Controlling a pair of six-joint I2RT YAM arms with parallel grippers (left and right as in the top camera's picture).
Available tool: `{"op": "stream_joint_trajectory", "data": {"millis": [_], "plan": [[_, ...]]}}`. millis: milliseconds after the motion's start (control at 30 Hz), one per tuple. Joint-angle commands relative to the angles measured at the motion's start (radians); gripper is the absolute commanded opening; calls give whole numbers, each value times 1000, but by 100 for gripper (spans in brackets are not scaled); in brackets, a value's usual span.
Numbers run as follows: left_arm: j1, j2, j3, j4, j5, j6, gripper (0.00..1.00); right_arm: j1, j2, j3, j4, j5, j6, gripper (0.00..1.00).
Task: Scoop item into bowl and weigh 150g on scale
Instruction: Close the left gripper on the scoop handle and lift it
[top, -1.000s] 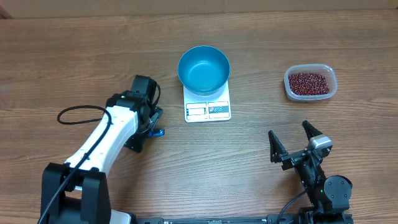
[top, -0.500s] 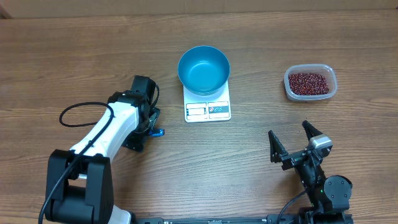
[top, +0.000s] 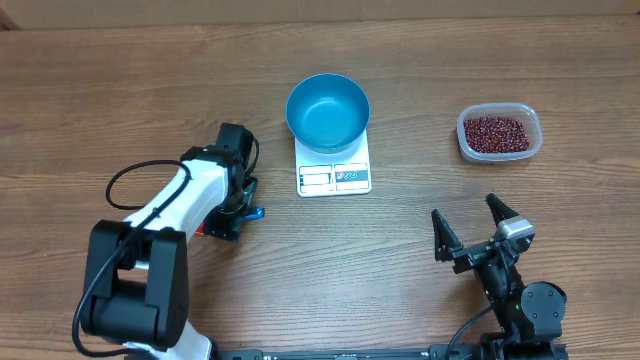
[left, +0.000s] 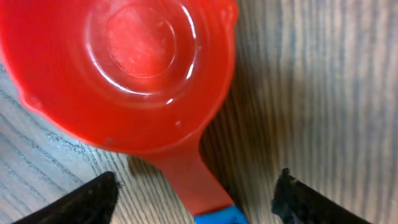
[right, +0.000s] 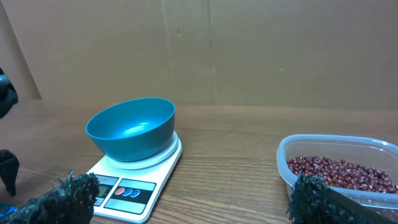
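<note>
Two broad stretches of open table flank the blue bowl, which sits empty on the scale at mid-table; the beans lie in a clear tub toward the right edge. Left fingers stand wide astride the handle of the red scoop, not touching it; right fingers gape wide over the right-middle of the table, holding nothing.

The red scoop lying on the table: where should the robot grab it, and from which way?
Probably by its narrow handle, coming straight down from above. The scoop lies flat with its round cup facing up, which looks too wide to pinch, while the slim handle fits between the left fingers, which sit either side of it.
</note>
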Motion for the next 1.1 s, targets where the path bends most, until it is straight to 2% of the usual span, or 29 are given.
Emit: {"op": "stream_joint_trajectory", "data": {"millis": [0,167,400,867,1067], "plan": [[8,30,22,3,-2,-38,75,-4,-9,-11,6,7,-3,100],[8,55,22,5,-7,-38,60,-4,-9,-11,6,7,-3,100],[8,75,22,4,-20,-35,45,-4,-9,-11,6,7,-3,100],[8,75,22,-11,-26,-26,25,-4,-9,-11,6,7,-3,100],[8,75,22,-11,-26,0,20,-4,-9,-11,6,7,-3,100]]}}
